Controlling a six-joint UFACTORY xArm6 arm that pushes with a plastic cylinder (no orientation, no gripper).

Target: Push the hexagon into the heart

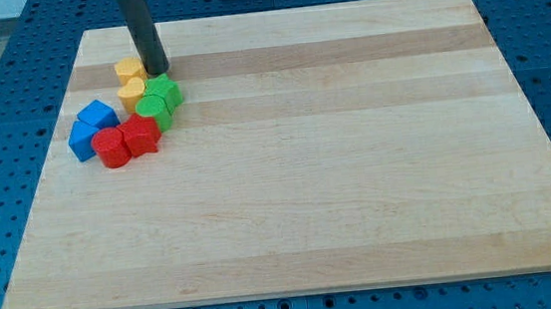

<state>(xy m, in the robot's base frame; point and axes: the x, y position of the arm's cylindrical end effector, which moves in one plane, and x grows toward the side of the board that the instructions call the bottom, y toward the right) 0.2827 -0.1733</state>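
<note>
Yellow hexagon (pixel 132 92), the upper yellow block, sits at the tabletop's (pixel 357 167) upper left, already touching the yellow heart (pixel 129 69) below it. My tip (pixel 156 71) stands just right of both, beside the green blocks (pixel 159 99). There are no jaws, only a rod.

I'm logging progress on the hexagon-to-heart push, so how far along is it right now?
Looks nearly done: the blocks are all clustered at the board's upper left, the red blocks touching the green blocks. The upper yellow block is the hexagon, the lower one the heart. In hand: my tip sits just above the green blocks, beside the yellow blocks. Left: perhaps only a final nudge.
</note>
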